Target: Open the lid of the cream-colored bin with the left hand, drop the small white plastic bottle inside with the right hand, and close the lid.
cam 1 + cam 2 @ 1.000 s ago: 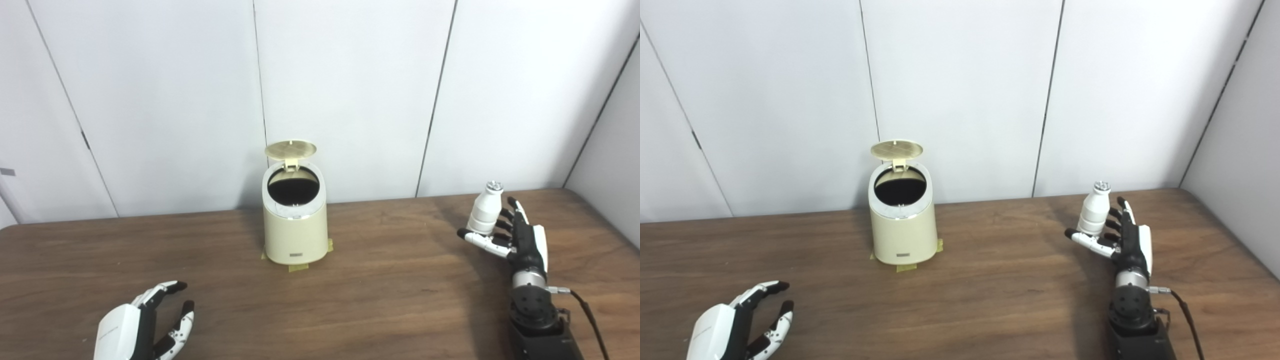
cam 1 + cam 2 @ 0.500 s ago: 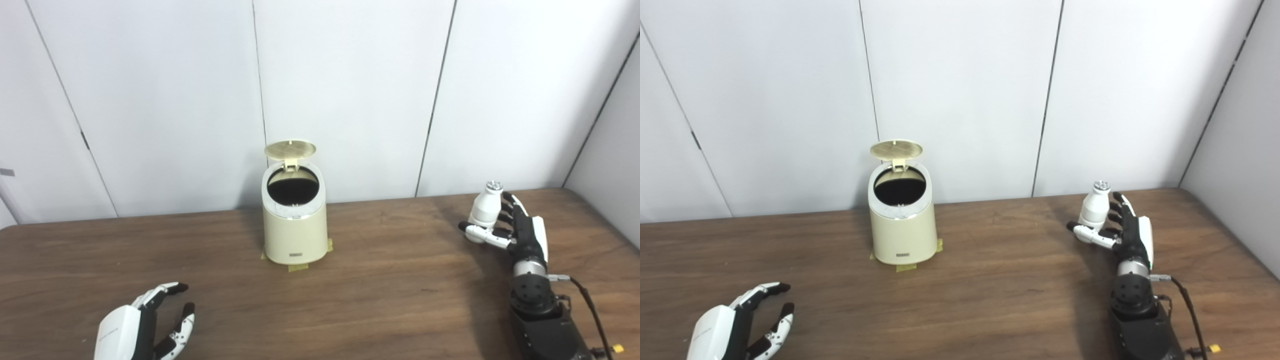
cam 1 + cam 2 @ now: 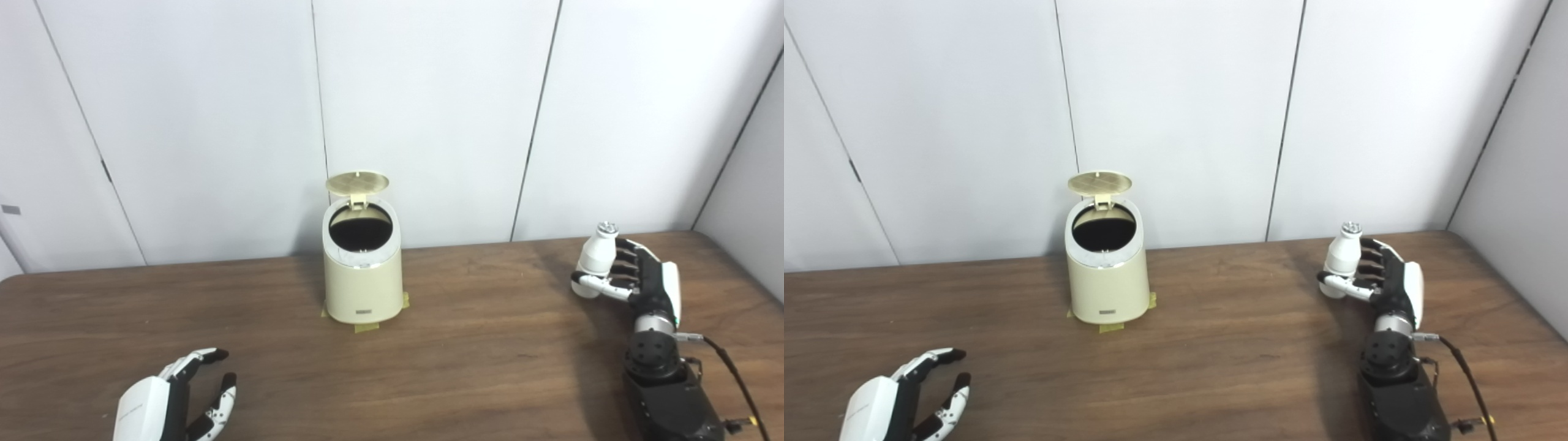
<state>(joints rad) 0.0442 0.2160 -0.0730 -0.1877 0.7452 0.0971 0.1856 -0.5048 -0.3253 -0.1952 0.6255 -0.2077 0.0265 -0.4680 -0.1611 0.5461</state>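
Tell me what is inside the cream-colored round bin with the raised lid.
The cream-colored round bin shows only a dark opening under its raised lid. Nothing is visible inside; the bottom is too dark to see.

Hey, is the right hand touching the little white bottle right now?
Touching. In the left eye view the right hand wraps the white bottle, thumb across its base, no gap.

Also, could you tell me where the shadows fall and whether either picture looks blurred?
Left eye view: a soft shadow lies on the brown wooden table left of the right hand; the open cream-colored bin is black inside. Right eye view: the same, both pictures evenly lit and slightly soft.
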